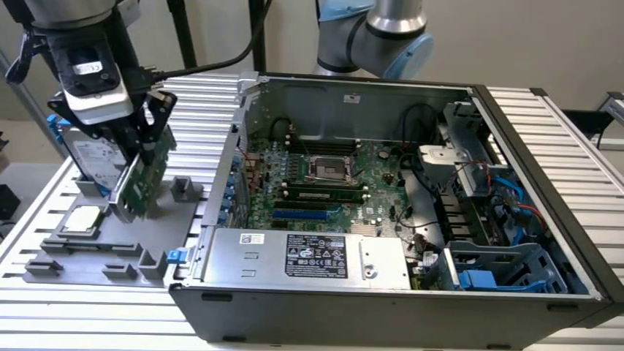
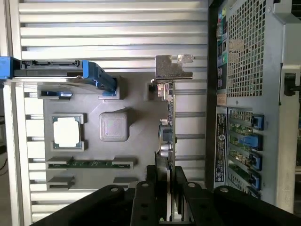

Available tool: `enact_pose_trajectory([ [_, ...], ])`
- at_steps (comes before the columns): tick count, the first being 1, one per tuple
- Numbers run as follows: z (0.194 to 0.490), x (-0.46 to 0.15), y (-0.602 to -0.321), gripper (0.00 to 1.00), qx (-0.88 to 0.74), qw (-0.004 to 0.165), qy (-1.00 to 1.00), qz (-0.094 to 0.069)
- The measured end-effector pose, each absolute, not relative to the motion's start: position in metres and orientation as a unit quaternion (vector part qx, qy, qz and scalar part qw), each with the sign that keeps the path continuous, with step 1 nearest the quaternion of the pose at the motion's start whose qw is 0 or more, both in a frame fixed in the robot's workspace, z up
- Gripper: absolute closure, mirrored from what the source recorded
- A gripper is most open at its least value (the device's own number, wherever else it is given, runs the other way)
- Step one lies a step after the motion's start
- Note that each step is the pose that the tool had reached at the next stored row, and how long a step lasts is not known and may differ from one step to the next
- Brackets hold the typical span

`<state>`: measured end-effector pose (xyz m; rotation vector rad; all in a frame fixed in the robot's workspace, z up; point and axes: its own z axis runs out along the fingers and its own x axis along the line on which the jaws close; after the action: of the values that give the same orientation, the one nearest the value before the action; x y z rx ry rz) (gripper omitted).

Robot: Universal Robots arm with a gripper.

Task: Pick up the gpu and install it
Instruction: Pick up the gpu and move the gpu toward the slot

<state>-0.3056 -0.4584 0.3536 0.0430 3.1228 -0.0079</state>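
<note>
One end effector (image 1: 146,152) grips the gpu (image 1: 143,186) upright over the gray tray (image 1: 107,252), beside the open case (image 1: 390,311) on the counter (image 1: 69,325).

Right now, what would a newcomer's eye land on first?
The gripper is clamped on the green gpu, held on edge at the grey tray on the exterior view's left. The open PC case sits at the centre and right, with its motherboard exposed. On the tray a cpu lies flat, and a blue-railed hard drive stands beside the gpu.
</note>
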Motion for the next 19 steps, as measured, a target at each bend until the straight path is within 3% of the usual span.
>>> enact_pose_trajectory([
  [19,0.432,-0.229,-0.458,0.74,0.013,-0.003,1.0,-0.002],
])
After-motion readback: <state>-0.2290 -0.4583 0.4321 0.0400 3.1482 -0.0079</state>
